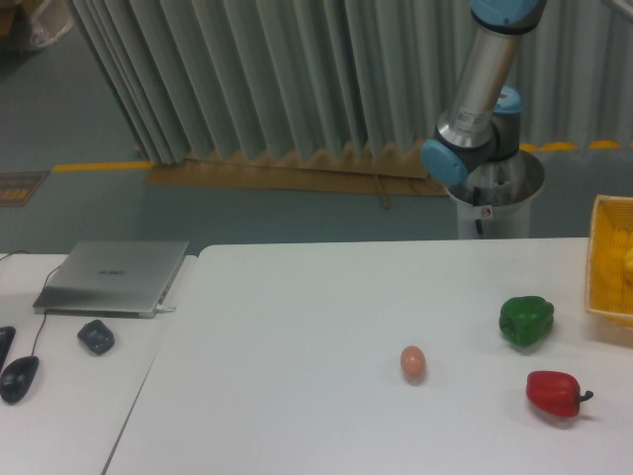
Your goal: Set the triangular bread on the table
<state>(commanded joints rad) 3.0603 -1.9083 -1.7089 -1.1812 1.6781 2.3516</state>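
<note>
**Arm raised behind the table; gripper and bread out of view**

Only the arm's lower links (473, 109) are shown, rising out of the top of the frame; the gripper is not shown, so whether it is open or closed cannot be told. The triangular bread is not identifiable; it may lie in the yellow basket (611, 259), which is cropped at the right edge. On the table (297, 346), an egg (412, 362), a green pepper (525, 321) and a red pepper (555, 393) are scattered. A placement made among these could cause collisions.
</note>
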